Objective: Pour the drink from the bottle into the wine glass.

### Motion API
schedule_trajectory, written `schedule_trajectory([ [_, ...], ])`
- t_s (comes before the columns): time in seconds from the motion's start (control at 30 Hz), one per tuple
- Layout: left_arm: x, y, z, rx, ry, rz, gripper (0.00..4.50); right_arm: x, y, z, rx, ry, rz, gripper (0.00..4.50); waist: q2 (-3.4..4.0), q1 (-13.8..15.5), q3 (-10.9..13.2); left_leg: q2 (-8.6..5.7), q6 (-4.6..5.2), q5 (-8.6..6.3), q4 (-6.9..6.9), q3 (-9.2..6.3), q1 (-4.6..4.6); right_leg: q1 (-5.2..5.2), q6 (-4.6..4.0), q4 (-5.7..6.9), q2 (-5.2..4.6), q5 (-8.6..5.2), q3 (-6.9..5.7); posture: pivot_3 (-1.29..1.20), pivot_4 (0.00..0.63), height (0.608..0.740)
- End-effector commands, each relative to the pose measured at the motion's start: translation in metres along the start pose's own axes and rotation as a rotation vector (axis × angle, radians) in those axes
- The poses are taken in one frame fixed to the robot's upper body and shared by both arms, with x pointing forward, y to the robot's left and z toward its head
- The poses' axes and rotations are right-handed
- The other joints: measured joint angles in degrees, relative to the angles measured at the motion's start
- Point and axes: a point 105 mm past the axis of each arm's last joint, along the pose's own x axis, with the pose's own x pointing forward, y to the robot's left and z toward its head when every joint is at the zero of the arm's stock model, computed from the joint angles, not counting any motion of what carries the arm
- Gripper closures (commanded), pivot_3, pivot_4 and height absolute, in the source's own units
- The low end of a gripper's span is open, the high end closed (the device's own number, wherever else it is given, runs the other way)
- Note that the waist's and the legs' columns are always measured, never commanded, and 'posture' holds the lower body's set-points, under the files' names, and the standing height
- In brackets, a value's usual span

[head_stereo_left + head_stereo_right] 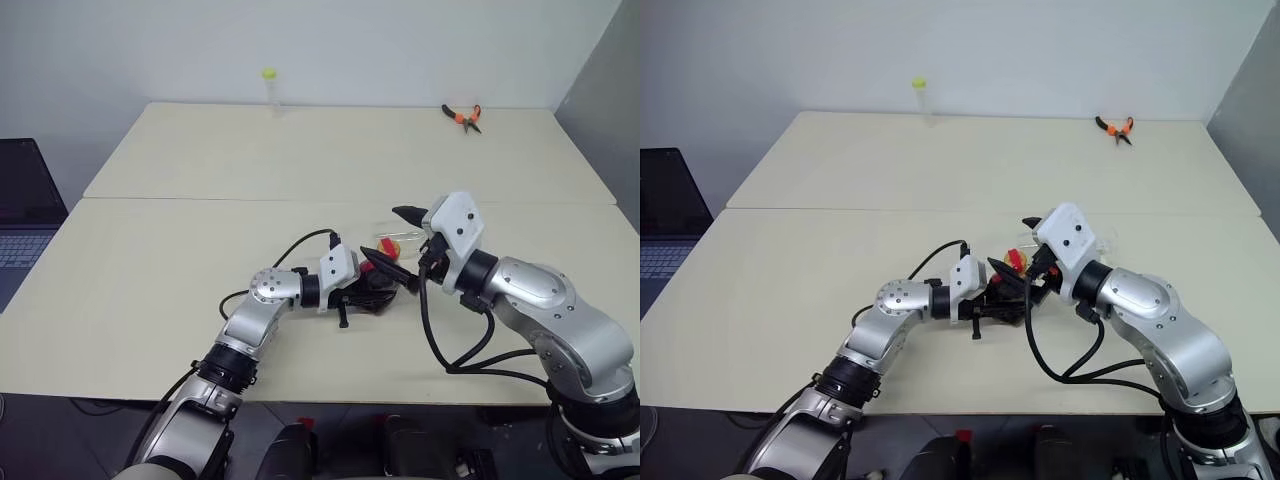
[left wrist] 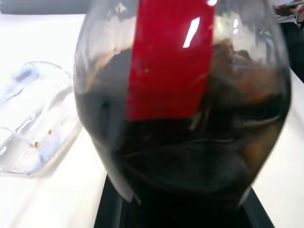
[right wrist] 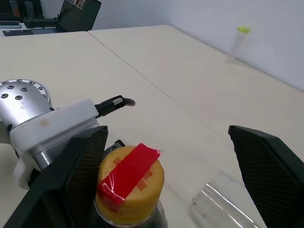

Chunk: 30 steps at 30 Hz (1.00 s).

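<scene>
My left gripper [image 1: 368, 290] is shut on the body of the bottle [image 2: 180, 118], just above the table near its middle. The bottle is squat and clear, with a red label strip and the dark drink [image 2: 190, 161] inside. Its yellow cap [image 3: 130, 183], with red tape across it, is on. My right gripper [image 3: 166, 133] is open, with one black finger [image 3: 71, 180] on each side of the cap and not touching it. The wine glass [image 2: 33, 128] shows as clear glass on the table close beside the bottle, partly hidden; it seems to lie on its side.
A thin clear tube with a yellow-green cap [image 1: 269, 88] stands at the table's far edge. Orange-handled pliers [image 1: 462, 116] lie at the far right. A laptop [image 1: 20, 215] sits off the table's left side. A seam crosses the cream table [image 1: 150, 260].
</scene>
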Motion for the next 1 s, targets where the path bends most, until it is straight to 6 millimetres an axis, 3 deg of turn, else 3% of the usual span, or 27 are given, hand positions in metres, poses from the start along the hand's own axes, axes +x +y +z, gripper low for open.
schedule_trajectory([
  [0.03,0.000,0.004,0.017,0.066,-0.050,0.003,3.76,-0.017,-0.018,0.005,0.012,-0.029,-0.061,0.16,0.00,0.01,0.00,0.00,0.01,0.00,0.00,-0.01,0.00,0.00,0.00,0.00,0.00,0.00,0.01,0.00,0.150,0.740],
  [0.17,0.000,0.003,0.017,0.063,-0.051,0.007,3.76,-0.028,-0.017,-0.001,0.063,-0.023,-0.039,0.16,0.00,-0.01,0.00,0.01,0.03,-0.02,0.00,0.00,0.02,0.02,0.00,0.01,0.02,0.00,0.00,0.00,0.150,0.740],
  [0.5,-0.003,0.005,0.015,0.062,-0.044,0.013,3.78,-0.050,0.008,0.003,0.154,-0.008,0.141,0.16,0.00,-0.10,0.00,0.05,0.04,-0.02,-0.01,0.00,0.05,0.05,0.00,0.04,0.07,0.00,0.01,0.00,0.150,0.740],
  [0.7,-0.002,0.004,0.015,0.063,-0.042,0.007,3.78,-0.027,0.015,0.019,0.121,-0.082,0.123,0.16,0.01,-0.24,0.00,0.06,0.04,-0.02,-0.02,0.02,0.10,0.06,0.00,0.06,0.09,0.00,0.02,0.00,0.150,0.740],
  [0.83,-0.002,0.004,0.015,0.065,-0.038,0.003,3.78,-0.010,0.009,0.013,0.066,-0.059,0.047,0.16,0.01,-0.12,0.00,0.03,0.03,-0.01,0.00,0.00,0.07,0.05,0.00,0.04,0.06,0.00,0.02,0.00,0.150,0.740],
  [1.0,-0.003,0.005,0.015,0.064,-0.038,0.008,3.78,-0.013,-0.003,0.004,0.059,-0.033,-0.009,0.16,0.01,-0.10,0.00,0.01,0.02,-0.01,0.00,0.01,0.06,0.04,0.00,0.02,0.04,0.00,0.01,0.00,0.150,0.740],
])
